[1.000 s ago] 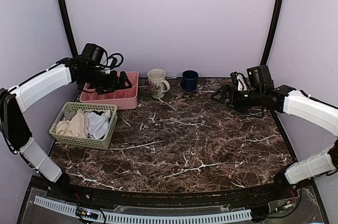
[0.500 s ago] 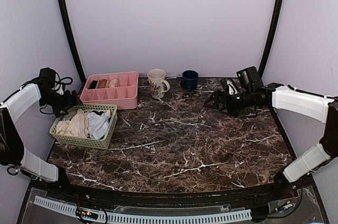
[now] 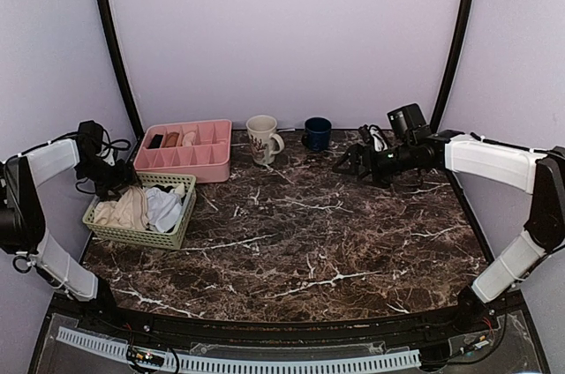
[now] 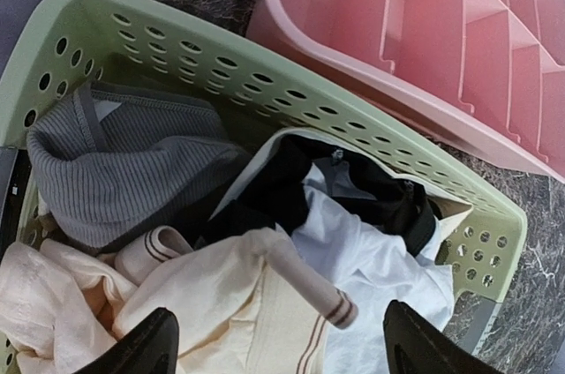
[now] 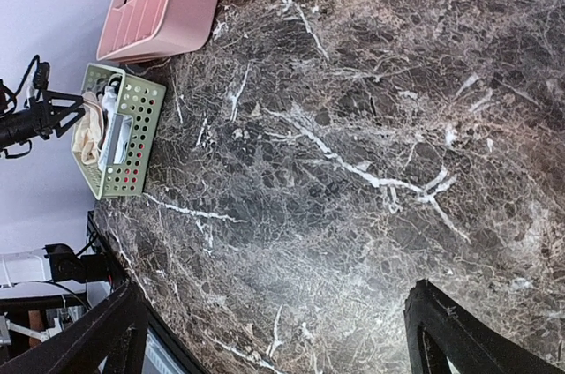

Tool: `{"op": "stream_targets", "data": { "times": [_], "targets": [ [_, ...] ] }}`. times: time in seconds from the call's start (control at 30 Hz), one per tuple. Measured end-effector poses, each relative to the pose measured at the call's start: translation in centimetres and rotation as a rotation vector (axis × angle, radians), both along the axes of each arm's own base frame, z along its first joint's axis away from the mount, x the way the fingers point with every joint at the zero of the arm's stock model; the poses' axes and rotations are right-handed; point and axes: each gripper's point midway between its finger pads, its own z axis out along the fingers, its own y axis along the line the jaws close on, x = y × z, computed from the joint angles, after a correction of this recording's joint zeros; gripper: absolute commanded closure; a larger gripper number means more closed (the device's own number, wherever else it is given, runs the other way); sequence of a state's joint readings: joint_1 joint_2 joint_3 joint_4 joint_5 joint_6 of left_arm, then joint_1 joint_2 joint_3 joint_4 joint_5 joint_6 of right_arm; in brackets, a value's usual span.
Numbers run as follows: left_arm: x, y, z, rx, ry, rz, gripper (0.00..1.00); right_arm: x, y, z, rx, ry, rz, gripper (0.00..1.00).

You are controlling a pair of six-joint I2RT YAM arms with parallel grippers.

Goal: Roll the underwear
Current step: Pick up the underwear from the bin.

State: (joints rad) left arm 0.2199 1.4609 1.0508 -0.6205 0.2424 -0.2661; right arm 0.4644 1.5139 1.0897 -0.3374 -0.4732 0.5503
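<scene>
The underwear (image 4: 203,312) is a cream-beige garment with thin brown stripes at its rolled edge. It lies crumpled in the left half of the green basket (image 4: 177,39). From above it shows as a pale heap (image 3: 124,212) in the basket (image 3: 132,235). My left gripper (image 4: 282,352) is open and empty, its jaws wide apart just above the cream fabric, at the basket's far left edge (image 3: 122,182). My right gripper (image 3: 347,162) is open and empty, held above the bare marble at the far right (image 5: 278,339).
In the basket with it lie a grey ribbed cloth (image 4: 124,171), a white cloth (image 4: 371,268) and a black piece (image 4: 274,189). A pink divided organiser (image 3: 190,162) stands behind the basket. A cream mug (image 3: 261,138) and a blue cup (image 3: 317,132) stand at the back.
My left arm swung from over the pink organiser out to the left, then in and down over the basket. My right gripper moved a little left.
</scene>
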Motion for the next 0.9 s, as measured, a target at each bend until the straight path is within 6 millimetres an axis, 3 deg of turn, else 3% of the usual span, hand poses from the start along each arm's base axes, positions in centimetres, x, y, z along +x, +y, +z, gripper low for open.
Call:
{"op": "stream_targets", "data": {
  "times": [0.1,0.27,0.4,0.63,0.8,0.9],
  "targets": [
    [0.2,0.5,-0.9,0.022,0.026,0.002,0.36,0.4,0.2,0.7,0.005,-0.020,0.009,0.01],
    [0.4,1.0,-1.7,0.052,0.046,-0.004,0.71,0.4,-0.1,0.7,-0.006,-0.023,0.015,0.00],
    [0.9,1.3,-1.3,0.072,0.031,-0.013,0.98,0.4,-0.4,0.5,-0.016,-0.017,0.015,0.00],
    [2.1,1.9,2.0,0.114,-0.055,-0.008,1.00,0.4,-1.1,0.8,-0.019,-0.016,0.003,0.00],
    [2.5,0.8,8.4,0.106,-0.214,-0.026,1.00,0.3,-1.3,1.7,-0.008,-0.039,-0.003,0.01],
    [3.5,-1.3,13.2,0.100,-0.325,-0.075,1.00,0.0,-1.5,1.7,-0.005,-0.039,-0.006,0.01]
  ]
}}
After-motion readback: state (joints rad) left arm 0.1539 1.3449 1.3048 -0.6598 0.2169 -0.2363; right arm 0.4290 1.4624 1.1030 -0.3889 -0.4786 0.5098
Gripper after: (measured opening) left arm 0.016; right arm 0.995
